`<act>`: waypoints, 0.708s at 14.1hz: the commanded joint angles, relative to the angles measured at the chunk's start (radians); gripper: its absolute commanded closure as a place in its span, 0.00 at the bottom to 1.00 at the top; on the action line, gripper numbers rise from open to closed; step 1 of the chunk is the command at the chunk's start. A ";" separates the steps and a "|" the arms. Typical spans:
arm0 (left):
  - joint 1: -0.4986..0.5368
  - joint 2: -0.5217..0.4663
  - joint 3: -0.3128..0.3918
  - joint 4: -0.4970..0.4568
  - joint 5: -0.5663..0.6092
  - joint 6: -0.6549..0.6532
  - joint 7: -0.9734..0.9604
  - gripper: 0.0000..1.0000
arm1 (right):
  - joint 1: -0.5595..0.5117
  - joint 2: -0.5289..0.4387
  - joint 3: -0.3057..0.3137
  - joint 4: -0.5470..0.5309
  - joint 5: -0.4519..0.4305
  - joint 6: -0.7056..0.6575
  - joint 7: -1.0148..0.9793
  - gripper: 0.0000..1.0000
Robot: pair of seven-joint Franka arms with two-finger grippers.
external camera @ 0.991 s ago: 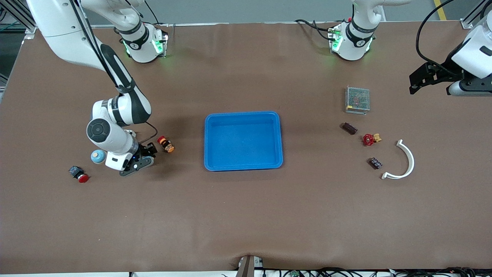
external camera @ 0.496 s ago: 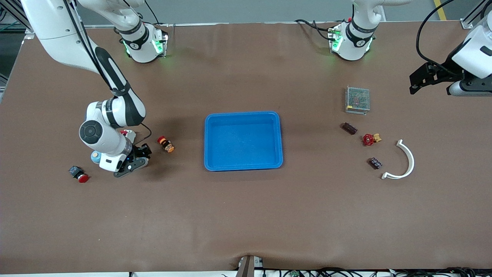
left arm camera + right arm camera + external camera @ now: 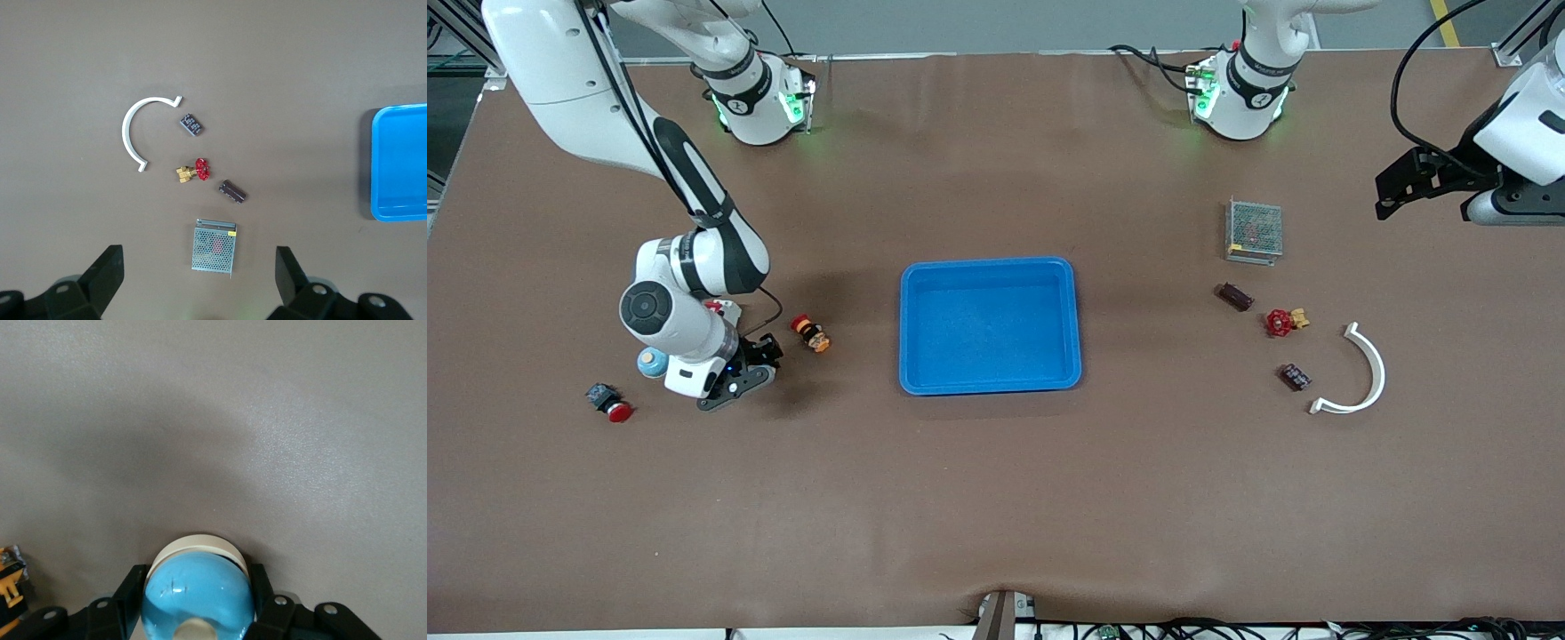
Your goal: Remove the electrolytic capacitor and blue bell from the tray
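Blue bell (image 3: 654, 362) is out of the tray (image 3: 989, 267) and sits in the right tool (image 3: 197, 581), whose fingers are closed tight on its dome. This is low over the worktop (image 3: 996, 498) at the right arm's end, level with the middle of the frame. Whether its base touches the surface I cannot tell.

Over the last second the right arm drifted slightly away from the tray and came part of the way back, and the grip did not loosen. The carry looks finished, and only the release seems left.

In the middle of the frame the tray is empty. A dark cylinder, which I take for the electrolytic capacitor (image 3: 1236, 296), already lies on the worktop toward the left arm's end, just beside a grey mesh box (image 3: 1254, 229).

The left tool (image 3: 200, 283) waits high over that end, its fingers spread wide and holding nothing.
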 commanded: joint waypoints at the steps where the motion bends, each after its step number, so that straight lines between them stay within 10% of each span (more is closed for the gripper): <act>1: 0.003 0.001 -0.003 0.007 0.021 0.001 -0.011 0.00 | -0.020 0.001 0.015 -0.002 -0.021 0.012 -0.003 0.48; 5: 0.009 0.001 -0.003 0.007 0.020 0.001 -0.011 0.00 | -0.021 0.001 0.015 0.001 -0.019 0.014 0.000 0.00; 10: 0.011 -0.002 -0.003 0.005 0.021 0.001 -0.011 0.00 | -0.023 -0.014 0.018 0.010 -0.018 -0.006 0.014 0.00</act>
